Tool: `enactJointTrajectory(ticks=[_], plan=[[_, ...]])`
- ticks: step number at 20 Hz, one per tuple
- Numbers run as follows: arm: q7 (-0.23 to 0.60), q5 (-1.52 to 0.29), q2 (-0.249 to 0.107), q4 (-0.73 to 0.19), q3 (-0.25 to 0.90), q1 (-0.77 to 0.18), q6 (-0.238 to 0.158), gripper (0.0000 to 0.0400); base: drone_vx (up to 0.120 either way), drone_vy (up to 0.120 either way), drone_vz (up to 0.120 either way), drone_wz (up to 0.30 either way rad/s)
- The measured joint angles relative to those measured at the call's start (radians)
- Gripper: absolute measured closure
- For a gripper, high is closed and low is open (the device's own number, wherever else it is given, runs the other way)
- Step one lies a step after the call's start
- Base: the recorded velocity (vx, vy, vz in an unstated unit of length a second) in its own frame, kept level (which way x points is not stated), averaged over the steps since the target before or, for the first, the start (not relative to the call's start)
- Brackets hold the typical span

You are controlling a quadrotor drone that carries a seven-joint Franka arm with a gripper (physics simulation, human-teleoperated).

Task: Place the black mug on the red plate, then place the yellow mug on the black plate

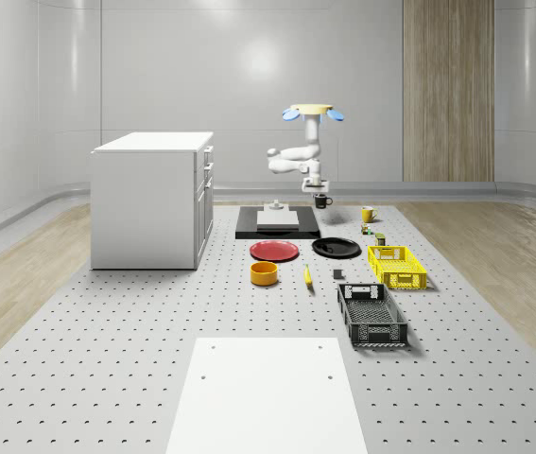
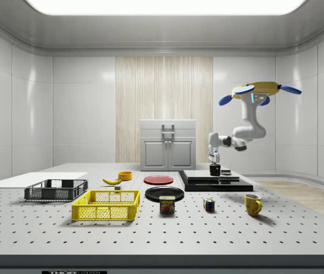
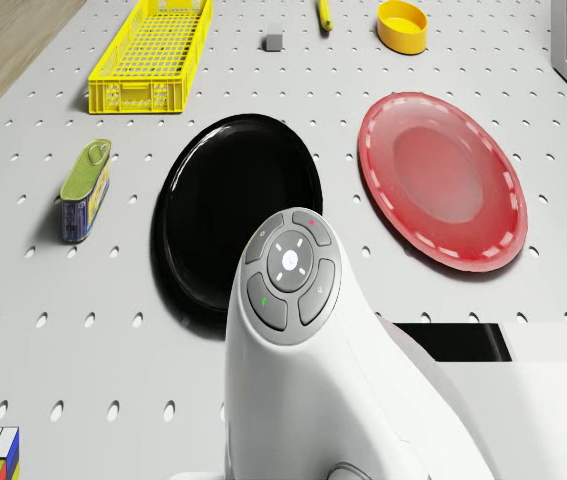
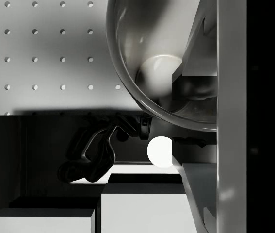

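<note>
The drone [image 1: 312, 113] hovers over the far end of the table, above the black platform [image 1: 277, 225]. Its arm reaches down, and the gripper [image 1: 319, 192] is shut on the black mug [image 1: 322, 200], holding it upright just above the platform's edge [image 2: 215, 169]. In the wrist view the mug [image 4: 142, 43] shows from above, its wall between the fingers [image 4: 202, 187]. The red plate [image 1: 274, 251] and black plate [image 1: 336, 248] lie side by side nearer the table's middle, and also show in the drone view [image 3: 443, 180] [image 3: 233, 215]. The yellow mug [image 1: 367, 215] stands on the table at the whole-scene view's right.
A white cabinet [image 1: 152, 197] stands at the whole-scene view's left. A white block [image 1: 277, 216] sits on the platform. A yellow crate [image 1: 396, 266], black crate [image 1: 371, 315], orange bowl [image 1: 264, 273], banana [image 1: 307, 276], tin can [image 3: 85, 190] and colour cube [image 2: 208, 204] lie around.
</note>
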Motion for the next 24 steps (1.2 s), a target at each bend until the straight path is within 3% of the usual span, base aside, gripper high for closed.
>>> enactJointTrajectory(ticks=[24], plan=[[0.013, 0.022, -0.046, 0.003, 0.010, -0.016, 0.043, 0.0290, 0.120, -0.120, 0.000, 0.000]])
